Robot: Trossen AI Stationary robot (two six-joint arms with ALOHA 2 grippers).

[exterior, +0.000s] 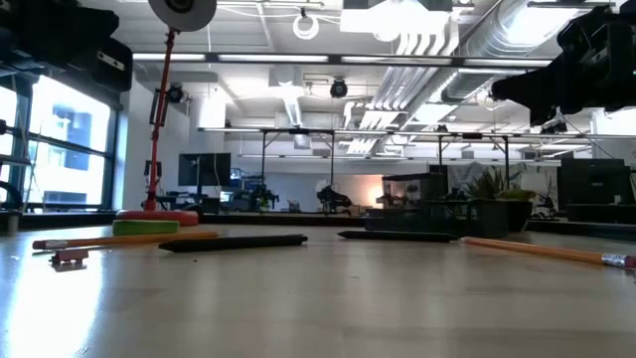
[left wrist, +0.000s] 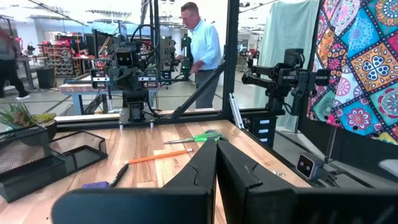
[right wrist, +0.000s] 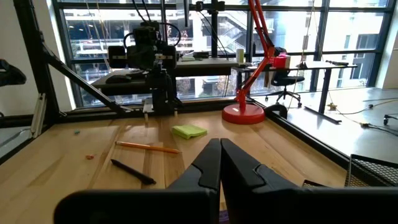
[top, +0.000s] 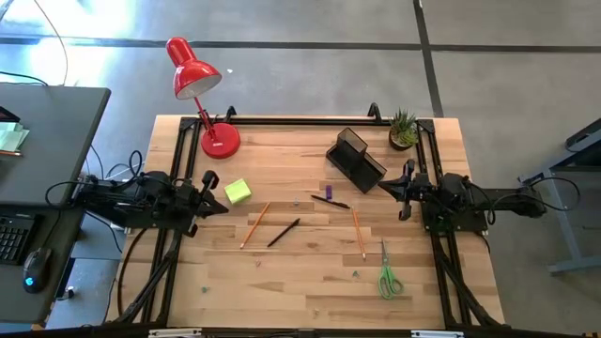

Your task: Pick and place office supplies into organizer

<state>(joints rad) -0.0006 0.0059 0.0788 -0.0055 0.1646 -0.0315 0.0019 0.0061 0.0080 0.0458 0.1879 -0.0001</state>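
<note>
Nothing placed yet: wire-mesh organizer (top: pixel 356 158) looks empty, just beside the clenched right claw (top: pixel 402 184). Sticky-note block (top: pixel 238 192) sits near the clenched left claw (top: pixel 212 192); pencils, pen, marker and scissors (top: pixel 389 279) lie between them on the counter (top: pixel 310 291).

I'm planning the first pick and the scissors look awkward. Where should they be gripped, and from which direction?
The scissors lie flat on the table, closed, green handles toward the near edge and blades pointing toward the organizer. Probably best to come straight down with the right gripper, which is nearer, fingers across the narrow neck just above the handle loops, where the sides offer parallel faces.
</note>
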